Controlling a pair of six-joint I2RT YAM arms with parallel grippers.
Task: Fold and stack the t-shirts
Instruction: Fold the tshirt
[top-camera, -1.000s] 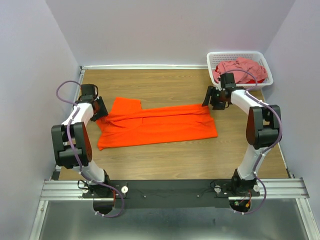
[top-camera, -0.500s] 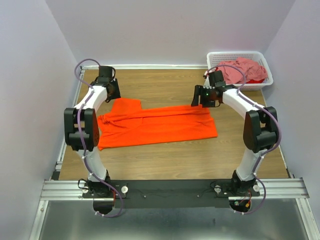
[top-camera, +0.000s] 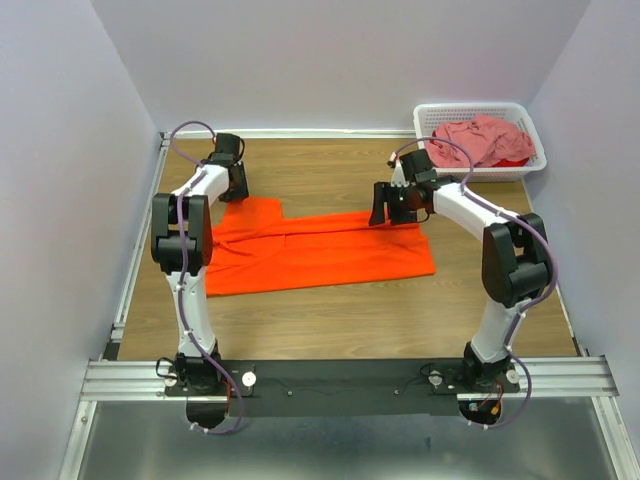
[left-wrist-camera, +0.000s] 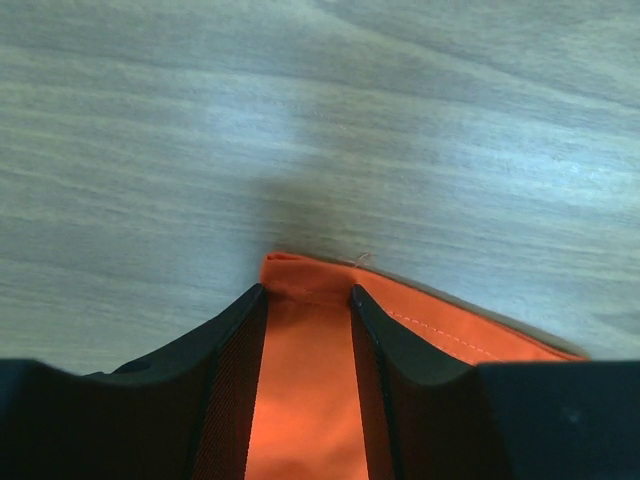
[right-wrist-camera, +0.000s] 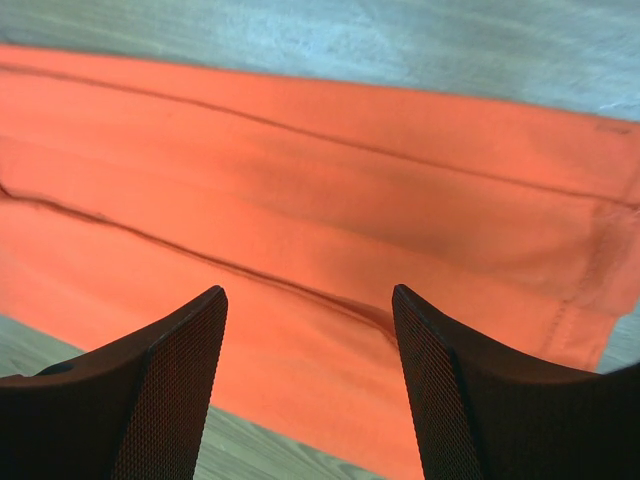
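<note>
Wooden table (top-camera: 330, 320), pale lilac walls (top-camera: 300, 60), metal rail (top-camera: 130, 378) near edge.

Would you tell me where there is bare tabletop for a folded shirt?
Freest: the table between the orange t-shirt and the near rail; a narrower strip along the back wall. Crowded: the shirt's far edge, at the left end effector and right end effector, and the basket corner.

We see the orange t-shirt (right-wrist-camera: 330, 200) lying creased across the wooden table (right-wrist-camera: 400, 40), with our right gripper (right-wrist-camera: 308, 295) spread wide over it.
</note>
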